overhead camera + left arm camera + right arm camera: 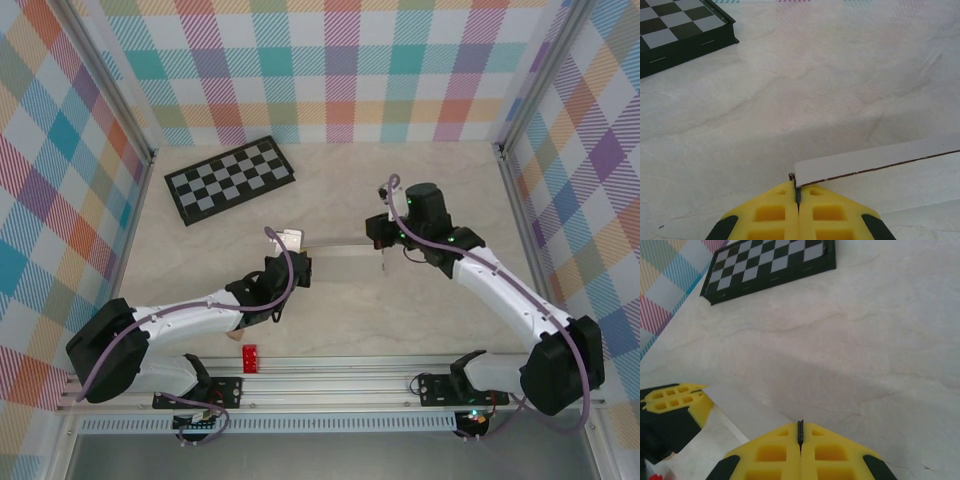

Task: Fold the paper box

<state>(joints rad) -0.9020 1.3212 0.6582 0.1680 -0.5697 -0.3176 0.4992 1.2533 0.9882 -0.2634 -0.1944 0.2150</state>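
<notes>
between the arms, the paper box (345, 252) spans left-right; left gripper (796, 192) and right gripper (800, 432) each pinch an end.

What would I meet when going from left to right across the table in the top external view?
checkerboard → left gripper → paper box → right gripper

A pale, marble-veined table (420, 190) lay under soft, even light, a black-and-grey checkerboard (230, 180) resting on it. Pastel plaid walls (340, 70) rose behind the checkerboard and to either side of it. Well in front of the checkerboard, aluminium rails (340, 366) lined the table's near edge, a small red block (250, 357) touching them.
</notes>
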